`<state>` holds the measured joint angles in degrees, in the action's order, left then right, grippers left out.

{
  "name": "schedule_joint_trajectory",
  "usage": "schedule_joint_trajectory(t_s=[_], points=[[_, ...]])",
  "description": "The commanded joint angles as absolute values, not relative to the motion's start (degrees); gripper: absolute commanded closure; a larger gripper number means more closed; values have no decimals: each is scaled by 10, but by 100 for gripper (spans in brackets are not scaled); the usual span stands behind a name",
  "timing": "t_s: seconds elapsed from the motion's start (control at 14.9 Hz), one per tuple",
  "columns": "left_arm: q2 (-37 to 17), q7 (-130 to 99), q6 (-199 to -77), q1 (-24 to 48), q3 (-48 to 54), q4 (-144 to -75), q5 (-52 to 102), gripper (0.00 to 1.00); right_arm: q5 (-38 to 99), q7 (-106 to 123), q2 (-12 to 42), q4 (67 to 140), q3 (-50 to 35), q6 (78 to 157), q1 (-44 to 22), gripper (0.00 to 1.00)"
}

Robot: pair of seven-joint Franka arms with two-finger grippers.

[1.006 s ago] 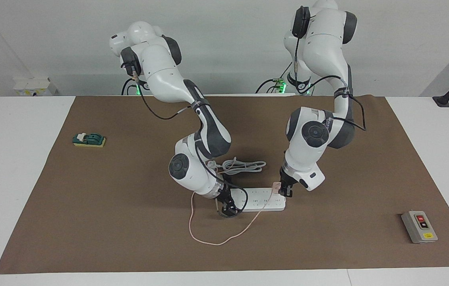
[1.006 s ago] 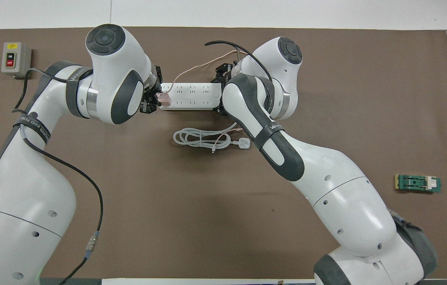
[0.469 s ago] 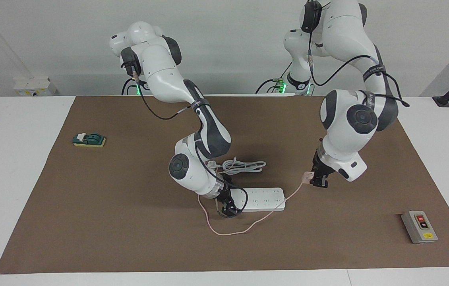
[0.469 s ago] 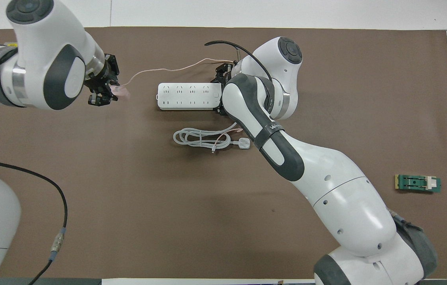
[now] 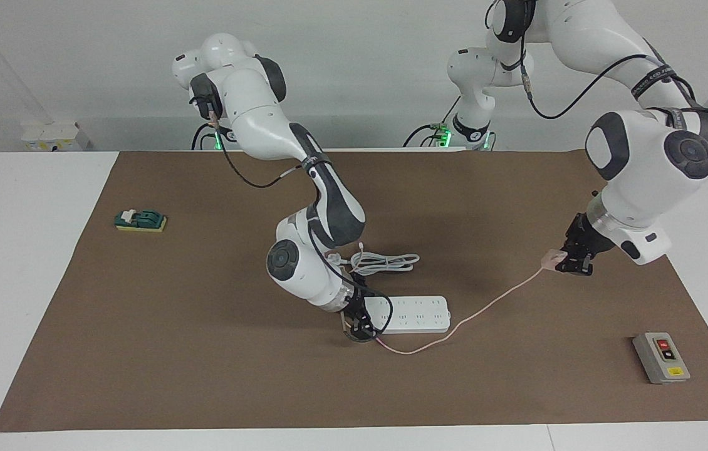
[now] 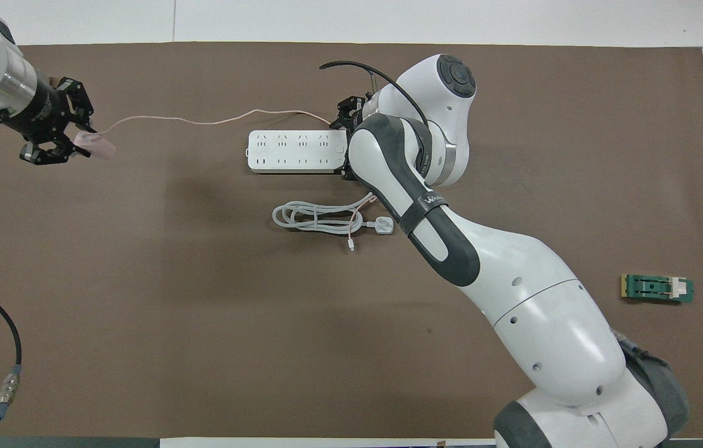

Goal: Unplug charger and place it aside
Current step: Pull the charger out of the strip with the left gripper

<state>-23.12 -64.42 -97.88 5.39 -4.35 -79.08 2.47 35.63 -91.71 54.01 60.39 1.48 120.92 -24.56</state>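
The pale pink charger (image 5: pixel 553 255) is out of the power strip and held in my left gripper (image 5: pixel 571 263), up over the brown mat toward the left arm's end of the table. It also shows in the overhead view (image 6: pixel 96 145), at the left gripper (image 6: pixel 78 138). Its thin pink cable (image 5: pixel 485 306) trails back past the long white power strip (image 5: pixel 418 313) to the right gripper. My right gripper (image 5: pixel 357 326) is down at the strip's end toward the right arm, its fingers on either side of the strip (image 6: pixel 295 151).
A coiled white cord with a white plug (image 5: pixel 385 262) lies just nearer the robots than the strip. A grey switch box (image 5: pixel 661 357) sits toward the left arm's end of the brown mat (image 5: pixel 203 351). A green block (image 5: pixel 140 220) lies toward the right arm's end.
My left gripper pulled the charger out of the strip and carried it toward the left arm's end of the table, dragging the cable straighter. The right gripper stayed at the strip.
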Motion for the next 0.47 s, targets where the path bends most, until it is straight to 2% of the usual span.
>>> schedule_joint_trajectory(t_s=[0.0,0.2,0.4], points=[[-224,-567,-978,12,-38,-801,17,100,345,-912,519,596,15,1185,-238,0],[-211,-517,-998,-12,-38,-831,17,100,344,-912,486,602,18,1142,-228,0],[-178,-499,-1074,-22,-38,-923,17,100,338,-911,450,614,20,1110,-218,0]])
